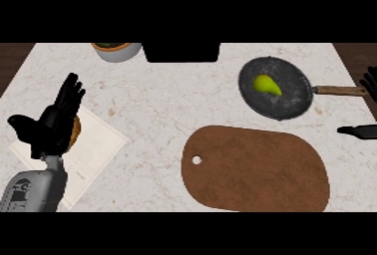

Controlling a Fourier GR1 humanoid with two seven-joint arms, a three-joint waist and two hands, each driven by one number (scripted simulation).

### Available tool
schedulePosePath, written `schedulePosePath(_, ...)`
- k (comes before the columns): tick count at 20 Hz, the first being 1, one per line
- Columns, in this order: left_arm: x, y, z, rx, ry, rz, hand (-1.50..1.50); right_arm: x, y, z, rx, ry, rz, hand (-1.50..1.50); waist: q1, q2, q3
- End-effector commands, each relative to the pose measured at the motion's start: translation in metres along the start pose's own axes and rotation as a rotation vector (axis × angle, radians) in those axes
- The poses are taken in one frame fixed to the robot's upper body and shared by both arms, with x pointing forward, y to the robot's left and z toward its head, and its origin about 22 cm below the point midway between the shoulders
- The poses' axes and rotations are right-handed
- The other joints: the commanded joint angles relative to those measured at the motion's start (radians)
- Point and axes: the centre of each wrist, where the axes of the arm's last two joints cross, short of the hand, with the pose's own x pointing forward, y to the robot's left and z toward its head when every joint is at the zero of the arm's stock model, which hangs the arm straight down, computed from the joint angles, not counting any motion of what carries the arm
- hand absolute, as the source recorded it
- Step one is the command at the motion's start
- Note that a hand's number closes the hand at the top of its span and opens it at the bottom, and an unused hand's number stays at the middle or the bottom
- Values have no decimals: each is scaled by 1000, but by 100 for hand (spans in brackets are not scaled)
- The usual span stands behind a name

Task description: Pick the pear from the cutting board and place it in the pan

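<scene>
The yellow-green pear point(267, 85) lies inside the dark round pan point(293, 99), left of its centre. The pan's brown handle point(338, 90) points right. The brown cutting board point(256, 169) lies bare in front of the pan. Only black fingertips of my right hand point(369, 80) show at the right edge, beside the handle's end, with a black thumb tip point(358, 131) lower down; the hand holds nothing. My left hand point(55, 122) stands at the left with fingers straight up, open and holding nothing.
A white napkin point(92, 149) with a brown round object point(76, 133) on it lies under my left hand. A grey pot with greenery point(116, 50) and a black box point(182, 52) stand at the counter's far edge. Dark wood borders the marble counter on both sides.
</scene>
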Motion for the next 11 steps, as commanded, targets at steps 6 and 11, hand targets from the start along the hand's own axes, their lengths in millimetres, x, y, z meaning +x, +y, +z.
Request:
schedulePosePath(6, 2, 2, 7, 13, 6, 1, 0, 2, -42, 56, 81, -14, -38, -150, -17, -6, -2)
schedulePosePath(11, -12, 0, -3, 18, 0, -18, 0, 28, -47, 67, 71, -15, 61, -150, -14, -2, -2)
